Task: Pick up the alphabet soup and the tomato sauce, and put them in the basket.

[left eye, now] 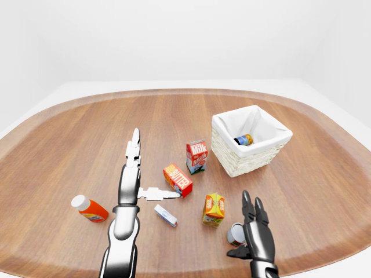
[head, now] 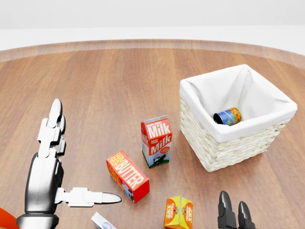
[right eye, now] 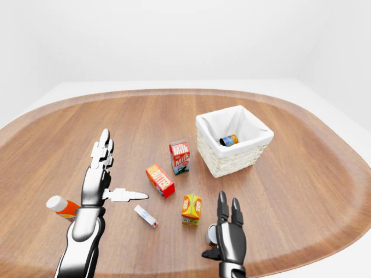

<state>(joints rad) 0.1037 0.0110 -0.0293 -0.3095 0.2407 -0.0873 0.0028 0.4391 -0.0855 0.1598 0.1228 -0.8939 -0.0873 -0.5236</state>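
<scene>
One small can with a blue and orange label (head: pixel 228 116) already lies on its side inside the white-lined wicker basket (head: pixel 212 148), which sits toward the right edge of the oval wooden table (left eye: pixel 69 133); which of the two cans it is I cannot tell. The other, a small grey-topped can (left eye: pixel 235 234), stands near the table's bottom edge, just beside the dark right hand (left eye: pixel 255 229), whose fingers are spread wide and upright and hold nothing. To grasp well, that hand should settle so the can sits between thumb and fingers before closing, keeping clear of the orange juice carton (left eye: pixel 214 209) close by on the left. The silver left hand (left eye: pixel 134 174) is likewise spread flat and empty, beside the red butter box (left eye: pixel 177 179), and is best kept away from the upright milk carton (left eye: pixel 196 156).
</scene>
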